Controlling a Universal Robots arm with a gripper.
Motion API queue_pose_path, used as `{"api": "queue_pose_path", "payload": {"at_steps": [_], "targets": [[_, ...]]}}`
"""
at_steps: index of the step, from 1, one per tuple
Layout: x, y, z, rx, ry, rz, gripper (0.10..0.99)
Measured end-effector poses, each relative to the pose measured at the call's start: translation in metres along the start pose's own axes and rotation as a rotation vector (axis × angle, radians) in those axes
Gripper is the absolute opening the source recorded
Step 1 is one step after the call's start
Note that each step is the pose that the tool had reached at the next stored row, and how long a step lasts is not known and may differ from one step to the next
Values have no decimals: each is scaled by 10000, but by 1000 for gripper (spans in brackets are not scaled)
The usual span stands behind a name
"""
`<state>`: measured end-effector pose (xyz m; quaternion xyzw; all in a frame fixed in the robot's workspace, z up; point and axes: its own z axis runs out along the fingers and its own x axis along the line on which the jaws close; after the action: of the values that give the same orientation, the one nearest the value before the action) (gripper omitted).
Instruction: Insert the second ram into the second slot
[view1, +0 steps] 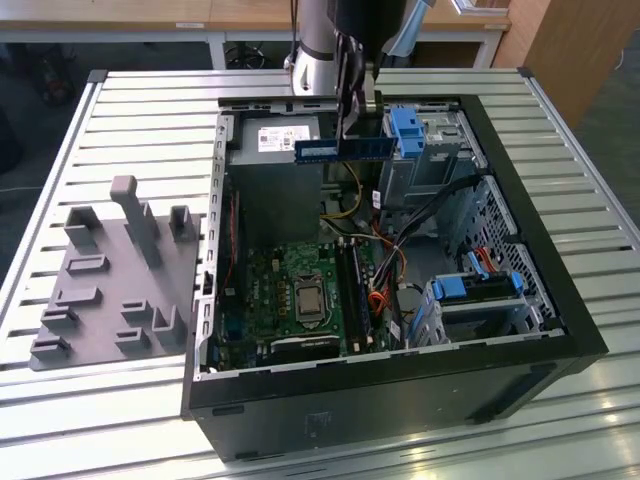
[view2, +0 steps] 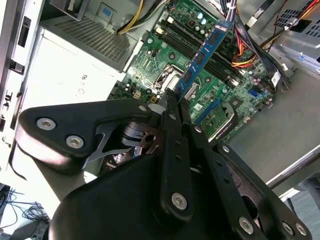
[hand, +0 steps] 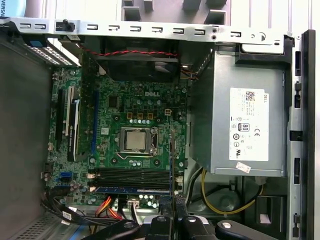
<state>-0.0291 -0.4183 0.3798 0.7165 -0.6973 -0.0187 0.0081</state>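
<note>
Ram (view1: 345, 149) clamped between the jaws, level and edge-down, likely so its contacts face the slots (view1: 356, 290) beneath them.

Slatted metal table (view1: 150, 110) — wooden desks (view1: 130, 10) behind, dark floor (view1: 18, 170).

A printed label (hand: 248, 131) sits on the power supply (hand: 223, 75).

Robotics laboratory setting: an opened computer case (view1: 380, 410) and grey fixture block (view1: 110, 300) stood on a slatted aluminium tabletop (view1: 130, 110), wooden benches (view1: 150, 12) behind.
</note>
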Motion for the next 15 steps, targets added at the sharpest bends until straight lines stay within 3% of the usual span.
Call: {"api": "queue_pose_path", "payload": {"at_steps": [15], "targets": [[44,1,0,1,0,0,137]]}}
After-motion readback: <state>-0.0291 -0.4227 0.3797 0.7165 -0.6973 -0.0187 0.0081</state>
